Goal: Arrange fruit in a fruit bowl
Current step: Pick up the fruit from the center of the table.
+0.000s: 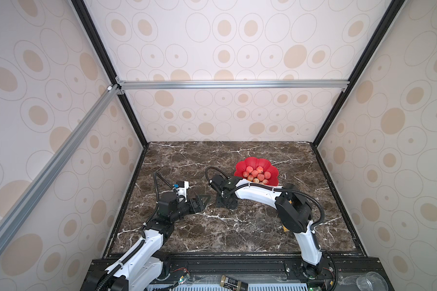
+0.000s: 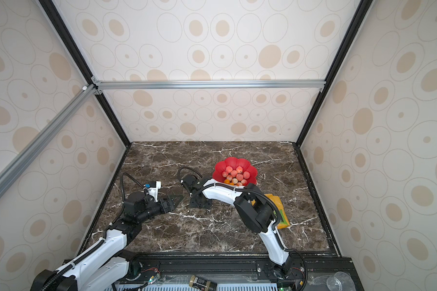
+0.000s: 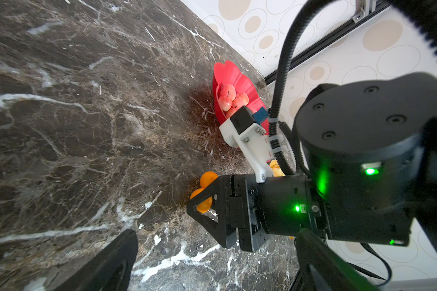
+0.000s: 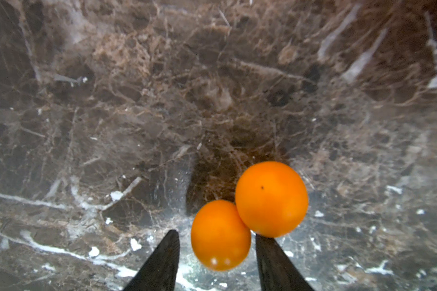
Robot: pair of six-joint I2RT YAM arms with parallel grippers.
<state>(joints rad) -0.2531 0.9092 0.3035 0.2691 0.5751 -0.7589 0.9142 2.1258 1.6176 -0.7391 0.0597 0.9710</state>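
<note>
Near the bowl (image 1: 252, 162), on the surface (image 4: 162, 100), 2 oranges (image 4: 271, 199) are left; most fruit (image 1: 254, 173) is already in. Your right jaws straddle 1, unclenched; your left jaws hang released.

No legible text, brand, number or sign found. Well nearer the camera than the fruit bowl (image 2: 234, 160), a jar (image 2: 202, 279) carries a dark label, print unreadable. The yellow bag (image 2: 278, 200) just beside the bowl shows no readable print.

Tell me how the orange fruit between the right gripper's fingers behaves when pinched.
The nearer orange fruit looks round and glossy, so it may roll or slip on the marble table. It apparently touches its neighbour, which will probably get nudged.
</note>
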